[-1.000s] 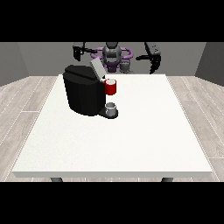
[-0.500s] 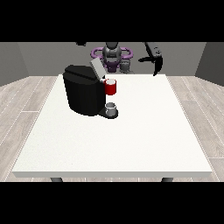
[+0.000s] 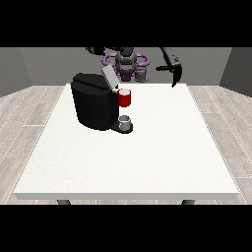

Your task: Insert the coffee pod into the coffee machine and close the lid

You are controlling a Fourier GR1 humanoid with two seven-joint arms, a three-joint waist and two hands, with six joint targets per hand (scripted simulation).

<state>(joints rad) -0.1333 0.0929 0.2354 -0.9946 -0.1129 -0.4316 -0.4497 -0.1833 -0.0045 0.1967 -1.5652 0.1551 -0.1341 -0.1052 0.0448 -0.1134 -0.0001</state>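
Note:
The black coffee machine (image 3: 93,106) stands on the left half of the white table (image 3: 147,157), its grey lid (image 3: 109,77) tilted up. A red thing at the machine (image 3: 125,98) sits at its front, and a small grey thing (image 3: 125,121) rests on the base below it. Another grey thing (image 3: 141,74) shows at the table's far edge, close to the robot's body. The hand at the view's right (image 3: 176,74) hangs over the table's far right corner with fingers pointing down, holding nothing. The hand at the view's left (image 3: 94,50) is raised behind the machine, well above it.
The robot's purple and grey torso (image 3: 126,61) stands behind the table's far edge. Wood-look floor (image 3: 29,113) surrounds the table.
The hand at the view's right has swung slightly outward and down over the far right corner. The hand at the view's left has lifted a little. The machine has not moved.

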